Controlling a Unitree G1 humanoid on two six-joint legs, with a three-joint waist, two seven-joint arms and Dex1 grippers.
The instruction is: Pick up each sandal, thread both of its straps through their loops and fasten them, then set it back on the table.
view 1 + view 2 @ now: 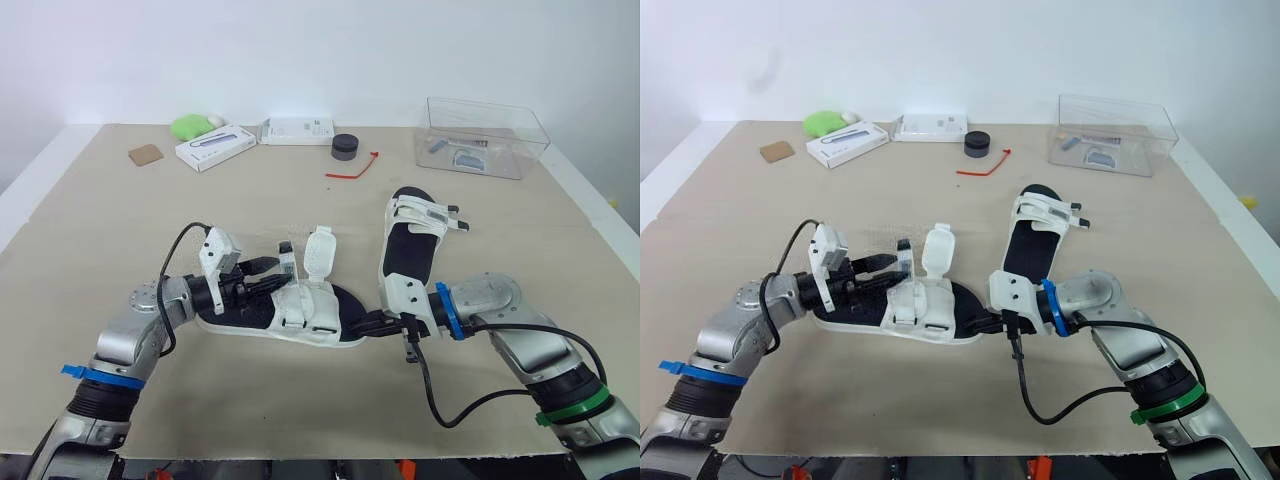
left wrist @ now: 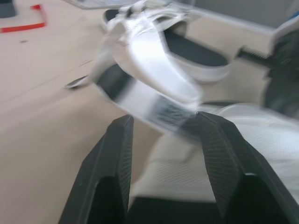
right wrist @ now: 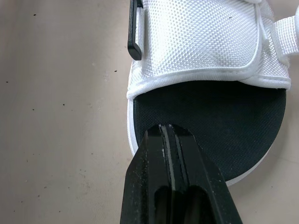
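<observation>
A white sandal with a black footbed lies crosswise at the front middle of the table. Its wide strap flap stands up unfastened, and a narrower strap rises beside it. My left gripper is open just over the sandal's heel side. That narrower strap crosses right at its fingertips. My right gripper is shut, its tip resting on the toe end of the black footbed, below the mesh upper. A second sandal lies lengthwise just behind, straps across its top.
At the back of the table are a clear plastic box, a red tie, a black round object, two white boxes, a green object and a brown square. The table's front edge is close to both arms.
</observation>
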